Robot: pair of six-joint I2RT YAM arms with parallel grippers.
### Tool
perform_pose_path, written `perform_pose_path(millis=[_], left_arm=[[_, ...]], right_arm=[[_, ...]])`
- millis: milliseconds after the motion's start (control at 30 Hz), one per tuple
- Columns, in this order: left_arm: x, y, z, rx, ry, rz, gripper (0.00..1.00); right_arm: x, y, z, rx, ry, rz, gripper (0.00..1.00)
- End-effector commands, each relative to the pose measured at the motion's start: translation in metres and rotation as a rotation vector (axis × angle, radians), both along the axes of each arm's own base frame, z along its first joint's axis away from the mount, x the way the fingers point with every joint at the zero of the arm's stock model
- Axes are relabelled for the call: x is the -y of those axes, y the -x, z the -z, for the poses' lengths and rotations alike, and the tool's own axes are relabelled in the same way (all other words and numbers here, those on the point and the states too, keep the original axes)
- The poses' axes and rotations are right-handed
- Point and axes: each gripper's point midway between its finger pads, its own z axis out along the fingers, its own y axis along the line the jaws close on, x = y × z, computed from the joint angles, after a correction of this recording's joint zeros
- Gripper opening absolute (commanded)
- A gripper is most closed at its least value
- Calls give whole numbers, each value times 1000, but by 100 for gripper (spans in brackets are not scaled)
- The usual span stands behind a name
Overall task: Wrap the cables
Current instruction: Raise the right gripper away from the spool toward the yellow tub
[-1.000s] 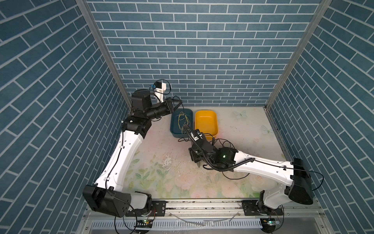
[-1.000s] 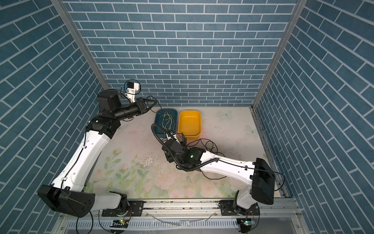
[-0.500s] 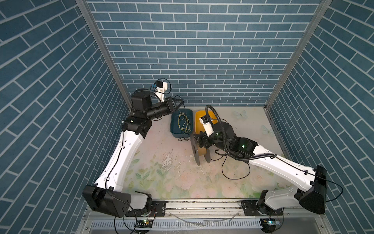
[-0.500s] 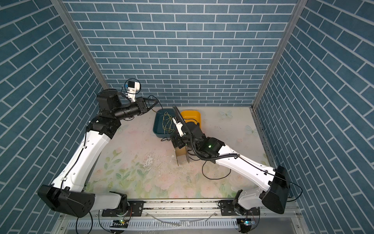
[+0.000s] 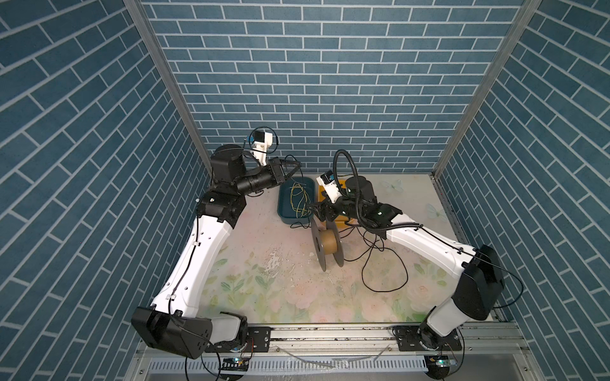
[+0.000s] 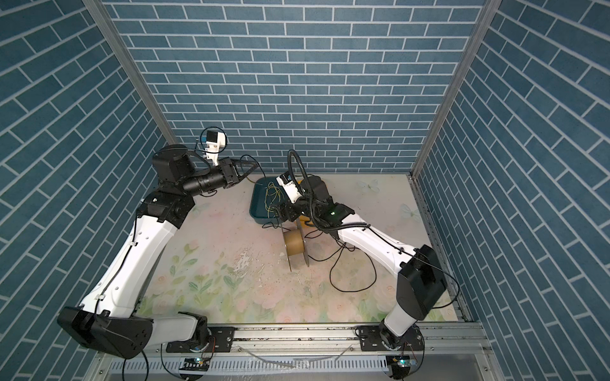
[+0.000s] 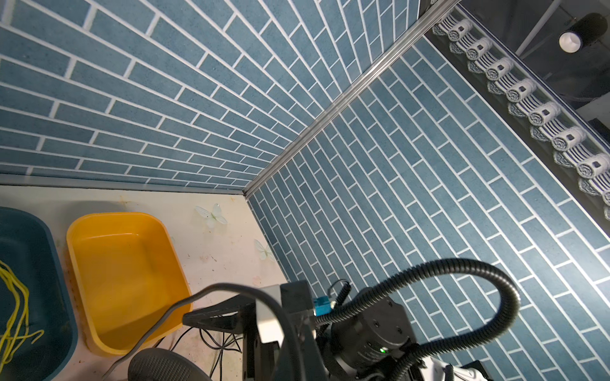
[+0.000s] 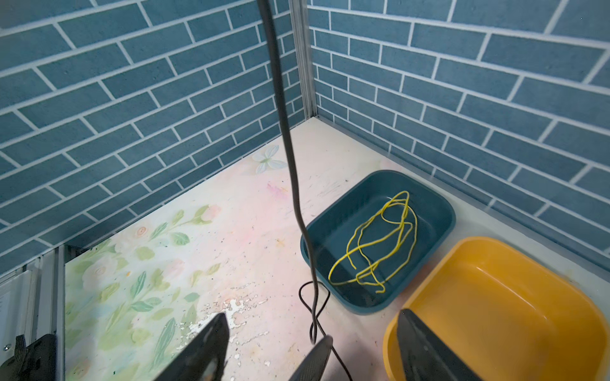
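In both top views the left tool (image 5: 297, 164) is closed at centre-left, near the back wall, beside the blue tray (image 5: 282, 211). It grips the cable (image 8: 286, 132), which drops from its tips to the tabletop (image 5: 264, 237) in front of that tray. From there the cable runs past the spool (image 5: 326, 244) and lies in loose loops to the spool's right, around mid-frame. The spool stands on its flange edges, its brown core showing. The right tool (image 8: 312, 313) is open wide just above the spool, with a flange edge between its fingers; I cannot tell whether they touch. A yellow wire (image 8: 404, 227) lies in the blue tray, and the yellow tray (image 8: 495, 313) sits just beside it.
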Motion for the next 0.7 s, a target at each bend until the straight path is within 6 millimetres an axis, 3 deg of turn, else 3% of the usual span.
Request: perform_pose_path(millis=[0,233,500,667], left_arm=[[2,14,-16,55,20,27,0],[3,19,-9,40,27,36,0],[5,20,-2,21,44,48,0],[5,22,3,14,33,46,0]], right_arm=[[-21,-14,-43,97,-94,-67,79],[-35,-31,-45,85,-153,-100,70],[-43,-24,-47,83,-183,-179,44],[-41,-31,-44,79,-175,-158,22]])
